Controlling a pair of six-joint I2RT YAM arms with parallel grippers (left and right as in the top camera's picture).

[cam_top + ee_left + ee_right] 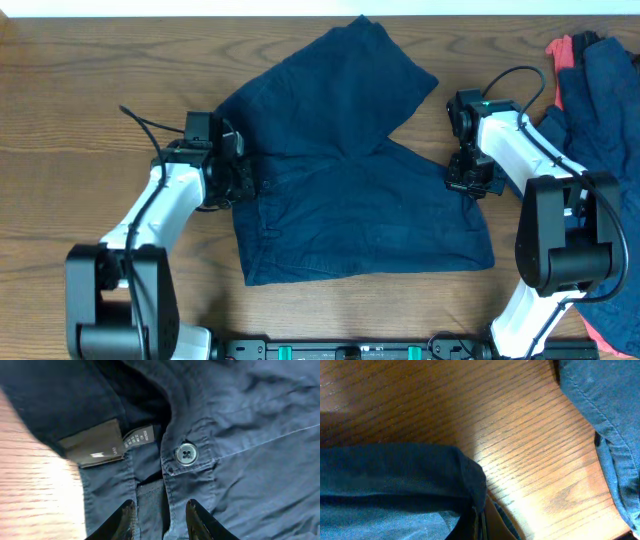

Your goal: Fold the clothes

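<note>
On the wooden table (60, 120), shorts (350, 200) are pinched by the right gripper (479, 522); with the left gripper (160, 510) part open, a skewed fold is risked.

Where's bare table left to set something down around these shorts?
Widest free wood: the table left of the left arm. Also the far gap between the shorts and the clothes pile, and a thin strip along the shorts' near hem. Crowded: the right side, with the right arm and pile.
</note>
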